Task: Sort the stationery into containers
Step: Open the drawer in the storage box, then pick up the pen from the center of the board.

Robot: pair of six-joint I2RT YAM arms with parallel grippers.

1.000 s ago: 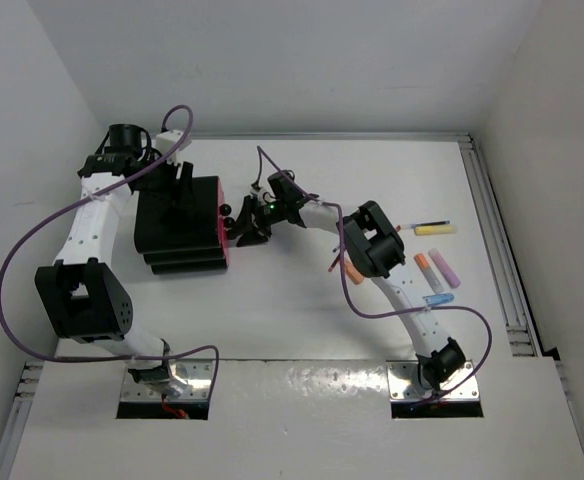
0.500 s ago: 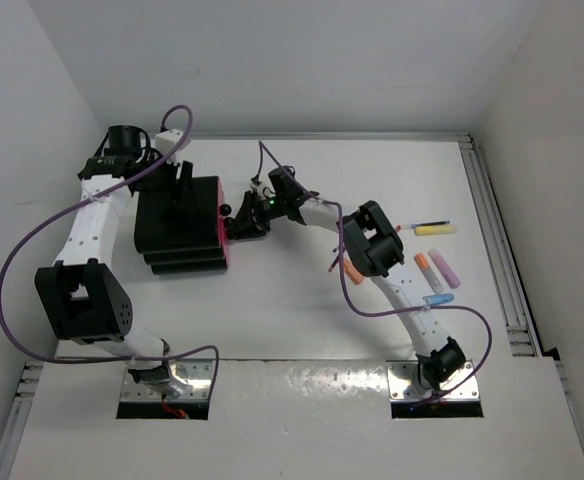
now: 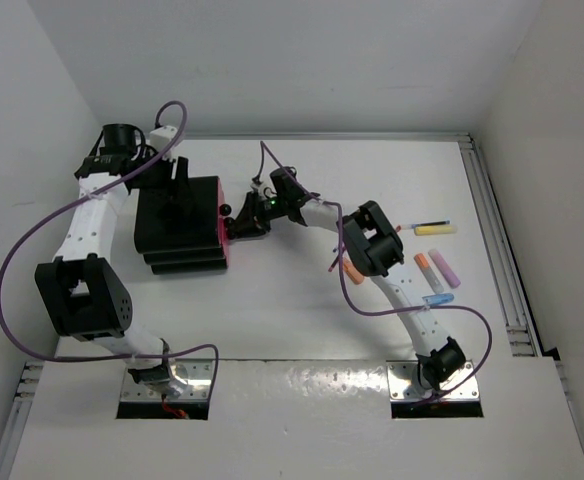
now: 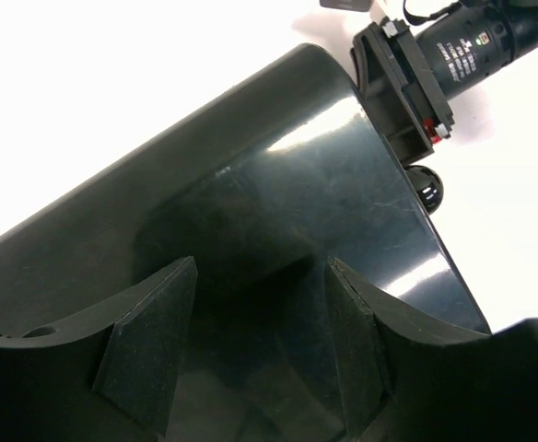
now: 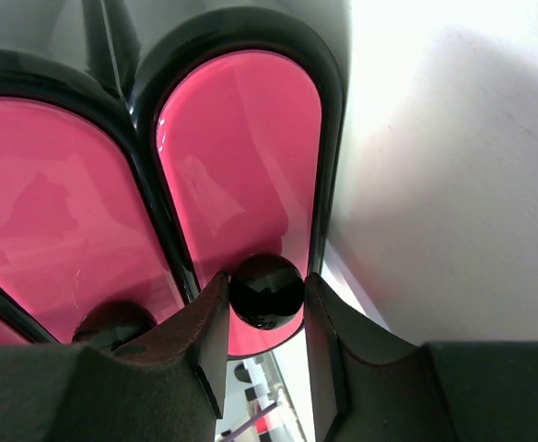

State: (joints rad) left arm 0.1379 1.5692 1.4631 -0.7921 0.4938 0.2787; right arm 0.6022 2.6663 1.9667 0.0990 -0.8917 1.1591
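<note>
Box: a black stepped box (image 3: 177, 225) stands on the left half of the white table (image 3: 302, 320), with its pink drawer fronts facing the right arm.
Drawers: the right wrist view shows two pink fronts side by side, each set in a black rim. The outer drawer (image 5: 241, 157) has a round black knob (image 5: 266, 290) at its lower end. The neighbouring drawer (image 5: 57, 203) has its own knob (image 5: 112, 324).
Right gripper: the right gripper (image 5: 265, 308) is at the front of the box, and its two fingers (image 5: 206, 327) are pressed against either side of the outer drawer's knob, clamped on it.
Left gripper: the left gripper (image 4: 260, 359) hangs over the glossy black top of the box at its far end. Its two padded fingers (image 4: 149, 345) are spread apart and hold nothing.
Pens: the pens lie loose on the table to the right of the right arm, well apart from the box. A yellow highlighter (image 3: 435, 230) lies just beside a slim blue pen (image 3: 427, 224). Nearer the arm bases, an orange highlighter (image 3: 424, 263) and a pink highlighter (image 3: 445, 268) lie side by side. A light-blue highlighter (image 3: 438, 298) lies just below them.
Partly hidden: a second orange highlighter (image 3: 353, 270) shows at the edge of the right arm.
</note>
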